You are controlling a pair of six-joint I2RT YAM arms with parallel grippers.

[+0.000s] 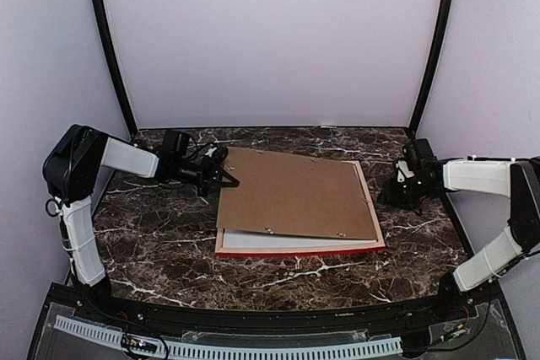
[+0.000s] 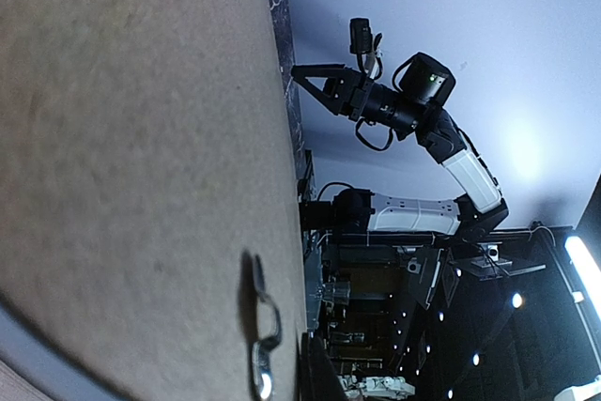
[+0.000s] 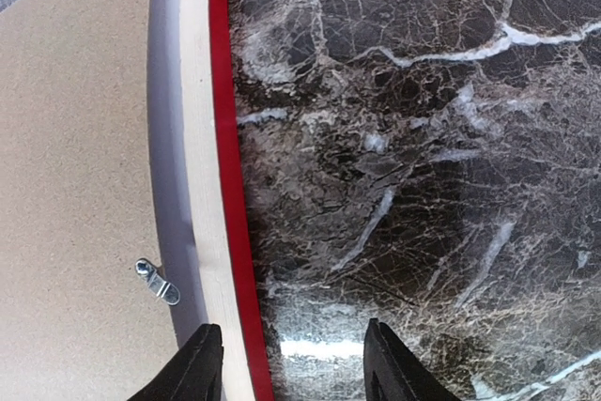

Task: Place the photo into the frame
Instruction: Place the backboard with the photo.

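Backing board (image 1: pixel 295 196) covers most of the frame (image 1: pixel 304 251); I only get its rails toward the near and right edges of the table (image 1: pixel 152 242). The photo isn't showing in any view. Left gripper (image 1: pixel 226 178): too small to tell if it touches the board. Right gripper (image 3: pixel 291 373) fingers (image 3: pixel 192 373) cropped at bottom.

The frame (image 1: pixel 304 251) lies mid-table (image 1: pixel 160 246). The board (image 1: pixel 295 196) lies on it, askew, covering its left and far rails. A strip of sheet (image 1: pixel 278 241) shows between the board's near edge and the frame's near rail. The left gripper (image 1: pixel 229 181) is at the board's left edge. The right gripper (image 3: pixel 289 326) hangs over the frame's right rail and the table beside it.
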